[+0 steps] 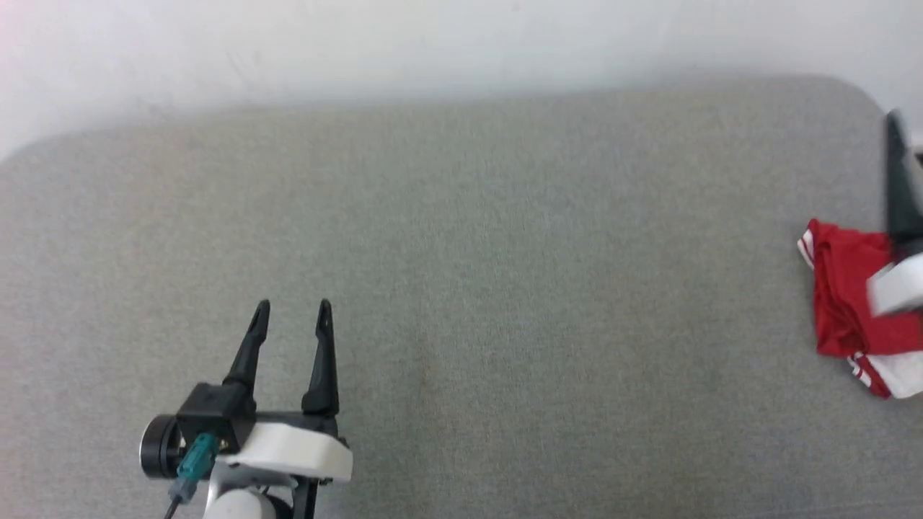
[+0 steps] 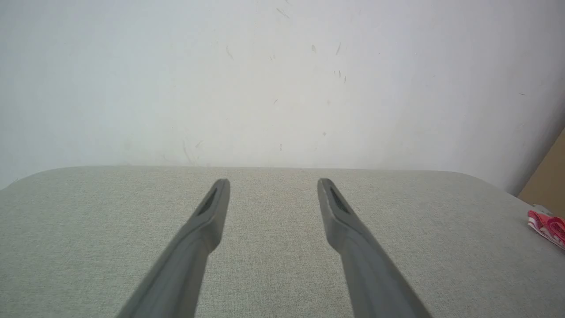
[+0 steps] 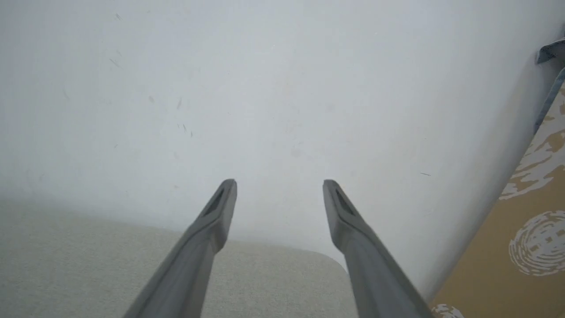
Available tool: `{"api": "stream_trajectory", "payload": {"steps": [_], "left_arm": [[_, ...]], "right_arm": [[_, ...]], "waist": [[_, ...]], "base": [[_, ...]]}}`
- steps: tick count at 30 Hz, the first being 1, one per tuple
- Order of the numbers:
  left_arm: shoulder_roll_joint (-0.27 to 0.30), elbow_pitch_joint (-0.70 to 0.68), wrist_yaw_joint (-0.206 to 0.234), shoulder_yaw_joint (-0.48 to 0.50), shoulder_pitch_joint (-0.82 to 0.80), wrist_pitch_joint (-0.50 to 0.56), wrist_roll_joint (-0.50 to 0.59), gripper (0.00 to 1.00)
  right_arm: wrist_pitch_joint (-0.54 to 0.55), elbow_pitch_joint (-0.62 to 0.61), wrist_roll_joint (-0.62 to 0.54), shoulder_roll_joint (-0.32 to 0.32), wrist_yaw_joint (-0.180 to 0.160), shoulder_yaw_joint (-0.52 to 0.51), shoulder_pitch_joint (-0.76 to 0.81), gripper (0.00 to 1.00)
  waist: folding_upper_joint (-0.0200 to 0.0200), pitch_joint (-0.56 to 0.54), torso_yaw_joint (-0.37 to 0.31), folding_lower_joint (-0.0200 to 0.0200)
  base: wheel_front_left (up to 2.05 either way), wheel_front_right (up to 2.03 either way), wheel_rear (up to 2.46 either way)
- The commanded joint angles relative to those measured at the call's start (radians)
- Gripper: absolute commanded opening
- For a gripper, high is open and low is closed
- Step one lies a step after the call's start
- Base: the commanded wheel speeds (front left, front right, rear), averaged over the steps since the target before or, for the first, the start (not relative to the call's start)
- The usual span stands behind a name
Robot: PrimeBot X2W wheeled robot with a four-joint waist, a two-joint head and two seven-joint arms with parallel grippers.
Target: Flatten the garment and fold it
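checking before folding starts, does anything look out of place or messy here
No: the garment lies folded in a compact packet at the far right of the table, not spread flat. Both the left end effector and right end effector are open and hold nothing.

Left tool point(image 2: 273, 182), agape, over grey surface point(image 2: 88, 229); garment point(image 2: 547, 225) far right.

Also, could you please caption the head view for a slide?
Open left tool over grey fabric surface; folded red-and-white jersey at right edge.
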Motion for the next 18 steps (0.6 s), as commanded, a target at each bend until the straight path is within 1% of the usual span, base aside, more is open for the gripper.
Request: {"api": "stream_trajectory", "payload": {"steps": [1, 6, 8, 11, 14, 18], "left_arm": [[0.003, -0.005, 0.007, 0.008, 0.023, -0.005, 0.014, 1.00], [0.001, -0.017, 0.022, 0.022, 0.057, -0.005, 0.002, 1.00], [0.000, -0.017, 0.023, 0.023, 0.069, -0.005, 0.000, 1.00], [0.000, -0.014, 0.022, 0.022, 0.080, -0.005, 0.000, 1.00], [-0.001, -0.009, 0.025, 0.013, 0.089, -0.005, 0.011, 1.00], [-0.001, 0.002, 0.025, 0.002, 0.095, -0.005, 0.023, 1.00]], "right_arm": [[-0.011, -0.038, 0.003, 0.066, -0.002, -0.015, 0.056, 1.00], [-0.039, -0.123, -0.019, 0.209, -0.002, -0.014, 0.187, 1.00], [-0.046, -0.134, -0.021, 0.251, -0.002, -0.011, 0.229, 1.00], [-0.057, -0.134, -0.029, 0.285, -0.002, 0.005, 0.283, 1.00], [-0.069, -0.121, -0.040, 0.301, -0.002, 0.034, 0.333, 1.00], [-0.079, -0.109, -0.050, 0.313, -0.002, 0.039, 0.373, 1.00]], "waist": [[0.0000, -0.065, 0.015, 0.0003], [0.0000, -0.078, 0.024, 0.0003], [0.0000, -0.082, 0.025, 0.0003], [0.0000, -0.086, 0.030, 0.0003], [0.0000, -0.091, 0.037, 0.0003], [0.0000, -0.097, 0.045, 0.0003]], "base": [[0.00, 0.00, 0.00], [0.00, 0.00, 0.00], [0.00, 0.00, 0.00], [0.00, 0.00, 0.00], [0.00, 0.00, 0.00], [0.00, 0.00, 0.00]]}}
